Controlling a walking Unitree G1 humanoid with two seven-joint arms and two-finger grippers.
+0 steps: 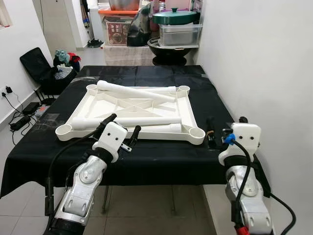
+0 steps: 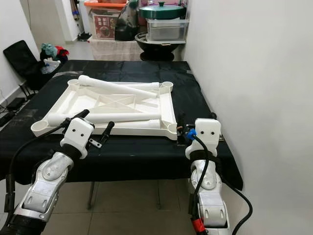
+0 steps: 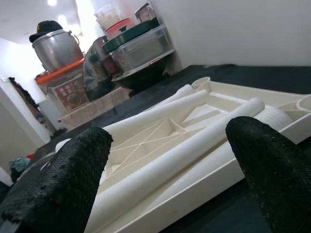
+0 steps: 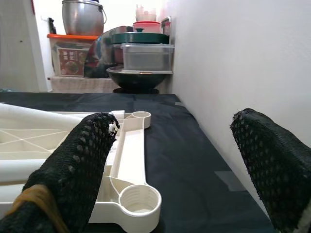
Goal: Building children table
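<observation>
Just ahead of the left gripper (image 1: 121,128), whose black fingers are spread with nothing between them, the white plastic square tabletop (image 1: 188,110) lies upside down on the black-draped counter (image 1: 161,159), four white tubular legs (image 1: 138,120) loose on it. Its near corner socket (image 4: 140,200) sits just left of the right gripper (image 4: 180,165), fingers parted and empty.

white tabletop (image 2: 166,105) with loose legs (image 2: 117,117) on black-clothed table (image 2: 146,152), both grippers alongside

A white tabletop (image 1: 188,110) lay upside down in the middle of the black table (image 1: 146,156), with four white legs (image 1: 134,92) resting loose across it.
</observation>
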